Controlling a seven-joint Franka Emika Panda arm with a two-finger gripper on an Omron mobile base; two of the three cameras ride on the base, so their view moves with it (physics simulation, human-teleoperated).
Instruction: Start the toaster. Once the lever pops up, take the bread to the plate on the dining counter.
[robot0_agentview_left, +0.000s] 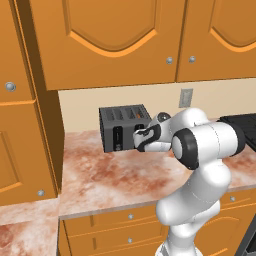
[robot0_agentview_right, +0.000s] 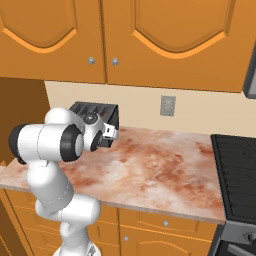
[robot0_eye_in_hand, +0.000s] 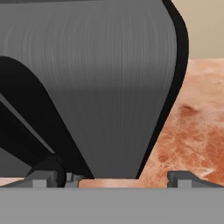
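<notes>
With the tool (robot0_agentview_left: 137, 138) spread wide against the toaster (robot0_agentview_left: 120, 125), the lever should be pressed straight down until latched.

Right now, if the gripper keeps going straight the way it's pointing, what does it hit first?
Most likely the toaster. The open gripper faces its dark grey front at close range in the hand view, with a black panel to one side. Exact contact depth is hard to judge.
</notes>
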